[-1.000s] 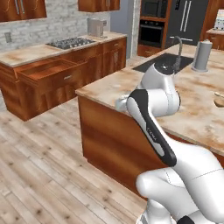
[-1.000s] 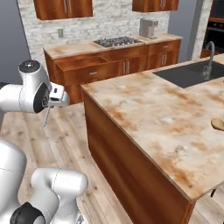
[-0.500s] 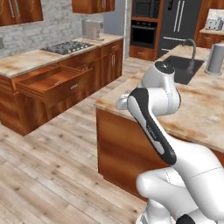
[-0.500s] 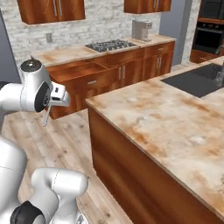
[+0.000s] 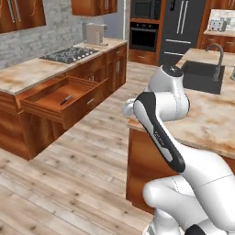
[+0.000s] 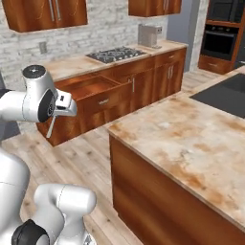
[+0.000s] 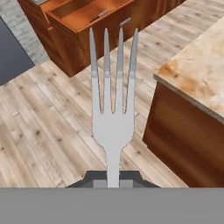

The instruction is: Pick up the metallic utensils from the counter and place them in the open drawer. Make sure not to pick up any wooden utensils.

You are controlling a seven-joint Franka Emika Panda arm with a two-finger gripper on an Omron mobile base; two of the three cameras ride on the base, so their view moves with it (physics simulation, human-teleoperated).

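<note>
Fork (image 7: 112,114) is clamped by its handle in my gripper (image 7: 113,178), tines out, well short of the open drawer (image 5: 48,102) where the knife (image 5: 66,99) lies. I'd get squarely over the bottom, then lower before letting go.

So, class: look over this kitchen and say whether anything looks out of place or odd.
Nothing looks spilled or damaged. The drawer stands pulled open with a knife lying inside, and the gripper holds a fork by its handle over the wooden floor, tines pointing away.
</note>
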